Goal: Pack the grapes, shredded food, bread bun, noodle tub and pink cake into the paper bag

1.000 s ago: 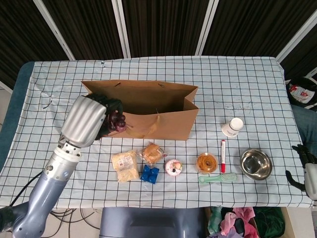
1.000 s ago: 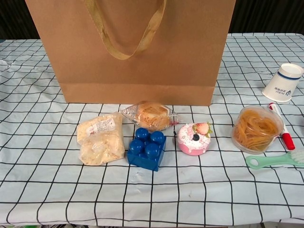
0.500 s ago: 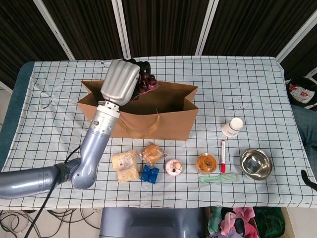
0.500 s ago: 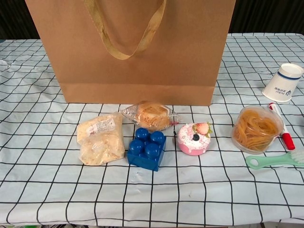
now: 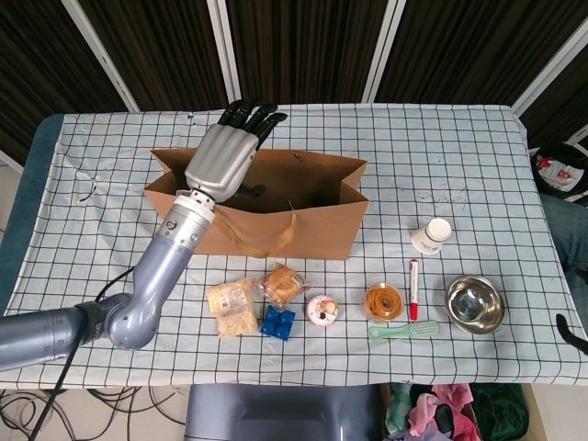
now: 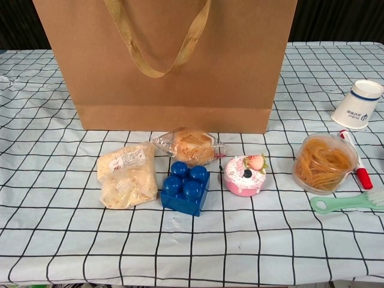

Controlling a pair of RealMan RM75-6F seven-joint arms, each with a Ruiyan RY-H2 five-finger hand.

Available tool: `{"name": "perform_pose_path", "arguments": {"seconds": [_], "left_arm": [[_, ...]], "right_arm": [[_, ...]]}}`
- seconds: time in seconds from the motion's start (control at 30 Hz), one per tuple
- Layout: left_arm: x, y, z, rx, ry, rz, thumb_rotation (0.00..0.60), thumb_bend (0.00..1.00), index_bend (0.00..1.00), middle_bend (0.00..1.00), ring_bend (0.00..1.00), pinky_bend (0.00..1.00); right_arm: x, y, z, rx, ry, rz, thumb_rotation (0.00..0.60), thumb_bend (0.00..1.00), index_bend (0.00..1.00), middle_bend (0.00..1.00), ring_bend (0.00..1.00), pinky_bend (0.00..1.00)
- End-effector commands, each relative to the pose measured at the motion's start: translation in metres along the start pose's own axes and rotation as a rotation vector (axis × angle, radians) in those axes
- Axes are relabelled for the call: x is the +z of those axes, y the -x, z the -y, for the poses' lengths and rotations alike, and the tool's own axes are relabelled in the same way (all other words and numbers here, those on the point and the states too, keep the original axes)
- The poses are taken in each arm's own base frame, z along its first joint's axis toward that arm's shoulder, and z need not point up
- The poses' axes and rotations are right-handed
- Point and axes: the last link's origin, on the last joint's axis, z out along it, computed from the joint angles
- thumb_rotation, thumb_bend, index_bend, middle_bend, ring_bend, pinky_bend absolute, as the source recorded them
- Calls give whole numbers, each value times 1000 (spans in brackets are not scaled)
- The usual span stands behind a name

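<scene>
The left hand hovers over the open bag, fingers spread, holding nothing. The grapes are not visible. Shreds, bun, cake and noodles wait on the table in front. Pulling back low could snag the bag's rim and tip it.

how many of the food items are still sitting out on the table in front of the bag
4, in a row before the paper bag: shredded food, bread bun, pink cake, noodle tub. Grapes aren't visible, possibly inside.
</scene>
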Motion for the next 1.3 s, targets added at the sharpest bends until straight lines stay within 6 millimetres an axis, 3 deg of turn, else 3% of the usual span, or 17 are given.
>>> {"name": "perform_pose_path", "arguments": {"seconds": [0.03, 0.17, 0.33, 0.43, 0.5, 0.67, 0.77, 0.9, 1.13, 1.3], "left_arm": [[-34, -21, 8, 52, 24, -58, 600, 26, 129, 100, 0, 80], [-94, -33, 32, 90, 13, -126, 600, 47, 141, 103, 0, 107], [-167, -22, 68, 47, 7, -99, 600, 60, 207, 109, 0, 127], [-210, -1, 95, 20, 32, -77, 600, 60, 201, 114, 0, 129], [-247, 24, 120, 8, 50, -24, 600, 61, 197, 117, 0, 129], [-295, 72, 157, 14, 58, 70, 600, 60, 191, 122, 0, 131], [-308, 96, 165, 5, 59, 119, 600, 61, 191, 124, 0, 132], [-302, 120, 160, 19, 103, 169, 600, 61, 180, 133, 0, 138], [-263, 170, 120, 123, 239, 303, 600, 63, 148, 136, 0, 138], [-243, 190, 102, 166, 252, 354, 600, 64, 142, 136, 0, 136]], "right_arm": [[0, -1, 0, -8, -2, -10, 600, 292, 157, 115, 237, 274], [-1, -1, 3, -10, -2, -25, 600, 292, 157, 115, 237, 274], [-4, -3, 6, -11, -7, -37, 600, 291, 157, 115, 237, 274], [-5, -4, 8, -13, -13, -42, 600, 292, 157, 115, 237, 274], [-6, -3, 9, -18, -14, -41, 600, 292, 157, 115, 237, 274], [-6, 0, 8, -26, -1, -29, 600, 292, 157, 115, 237, 274], [-5, 1, 8, -27, 5, -29, 600, 293, 157, 115, 237, 274], [-5, 1, 8, -26, 5, -27, 600, 295, 157, 115, 237, 274], [-5, -1, 6, -20, 13, -33, 600, 296, 157, 115, 237, 274], [-6, -2, 3, -17, 20, -31, 600, 296, 157, 115, 237, 274]]}}
